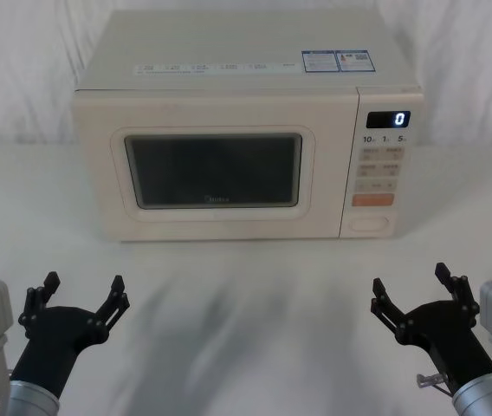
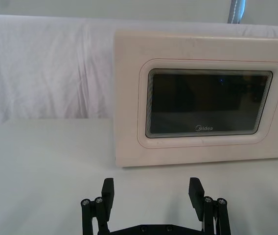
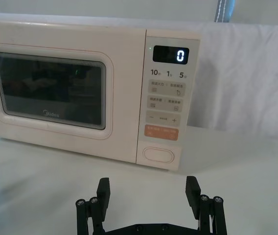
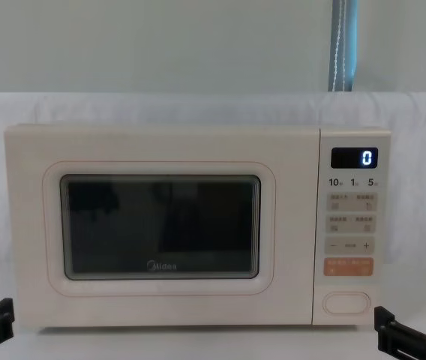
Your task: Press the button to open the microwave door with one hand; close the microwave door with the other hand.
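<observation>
Left gripper (image 1: 81, 289) low at the near left of the head view, jaws spread wide, empty, hovering over the white table (image 1: 246, 303); right gripper (image 1: 416, 280) mirrored at the near right, likewise spread and empty. Microwave door (image 1: 216, 169) shut, facing the robot, long axis running left to right. Button (image 1: 371, 223) at the foot of the control panel (image 1: 380, 165), pill shape lying horizontal, below the orange key (image 1: 372, 199).

From the left wrist: fingers (image 2: 108, 192) apart, aimed at the door (image 2: 200, 105), well short of it.

From the right wrist: fingers (image 3: 193, 190) parted, button (image 3: 159, 154) just ahead, untouched.

From the chest: door (image 4: 160, 225) closed flush, button (image 4: 346, 301) bottom right, display (image 4: 354, 157) reading 0.
</observation>
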